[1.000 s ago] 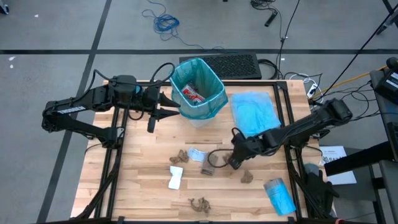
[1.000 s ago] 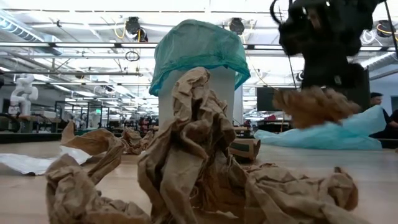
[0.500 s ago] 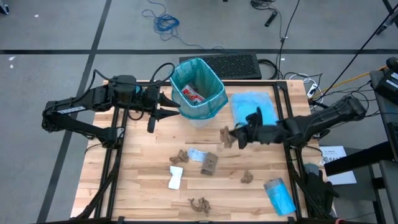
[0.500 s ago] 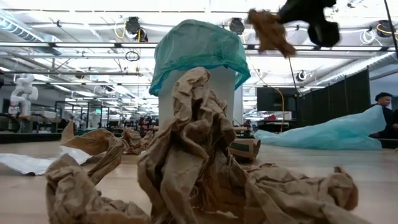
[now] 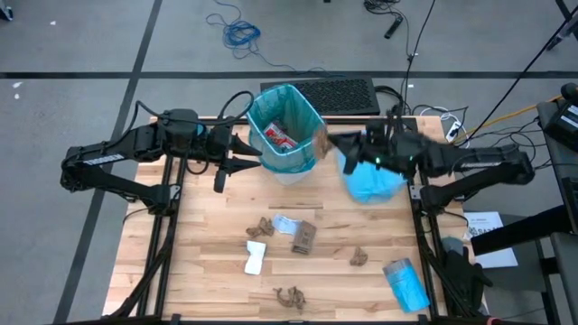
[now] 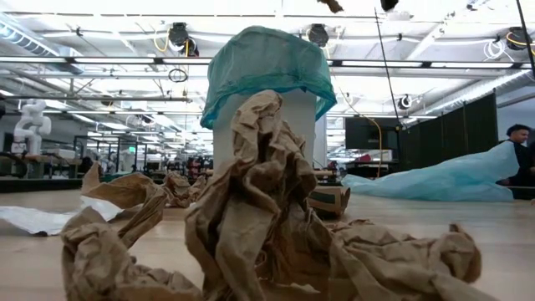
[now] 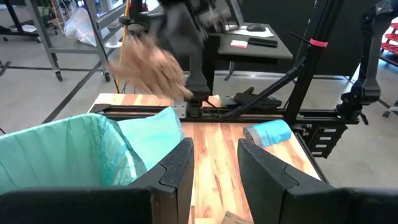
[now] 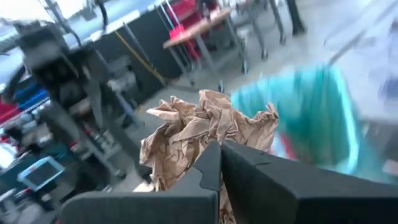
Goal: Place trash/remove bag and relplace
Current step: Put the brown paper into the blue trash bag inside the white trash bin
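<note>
I am carrying a brown paper wad clenched in my right hand, upper centre, beside the lined bin; releasing early risks dropping it onto the tabletop.

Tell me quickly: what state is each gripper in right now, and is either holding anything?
Left gripper: open, holding nothing, beside the bin.
Right gripper: shut on a crumpled brown paper wad, carried near the bin's rim.
</note>
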You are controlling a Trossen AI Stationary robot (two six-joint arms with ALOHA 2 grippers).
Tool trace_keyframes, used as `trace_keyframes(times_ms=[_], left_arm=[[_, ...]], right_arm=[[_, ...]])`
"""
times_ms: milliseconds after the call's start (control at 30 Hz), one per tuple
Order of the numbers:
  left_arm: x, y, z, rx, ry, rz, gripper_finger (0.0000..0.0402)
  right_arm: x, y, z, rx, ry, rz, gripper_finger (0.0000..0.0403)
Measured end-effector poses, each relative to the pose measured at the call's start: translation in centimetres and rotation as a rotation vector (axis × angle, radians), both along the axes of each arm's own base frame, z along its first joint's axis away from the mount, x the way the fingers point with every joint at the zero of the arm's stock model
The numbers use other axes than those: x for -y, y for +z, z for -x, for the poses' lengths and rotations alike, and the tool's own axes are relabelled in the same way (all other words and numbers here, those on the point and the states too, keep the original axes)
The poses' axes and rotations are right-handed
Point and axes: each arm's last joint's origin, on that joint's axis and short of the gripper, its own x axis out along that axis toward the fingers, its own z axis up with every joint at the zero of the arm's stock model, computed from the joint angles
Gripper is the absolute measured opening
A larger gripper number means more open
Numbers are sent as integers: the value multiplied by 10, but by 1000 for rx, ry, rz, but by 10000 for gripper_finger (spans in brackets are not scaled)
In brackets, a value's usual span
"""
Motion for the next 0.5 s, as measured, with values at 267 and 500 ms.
trace_keyframes(times_ms=[267, 500], left_arm=[[0, 0, 0, 1, 0, 0, 121], [0, 0, 0, 0, 0, 1, 121]], right_arm=[[42, 32, -28, -29, 27, 132, 0], [80, 10, -61, -117, 56, 96, 0]])
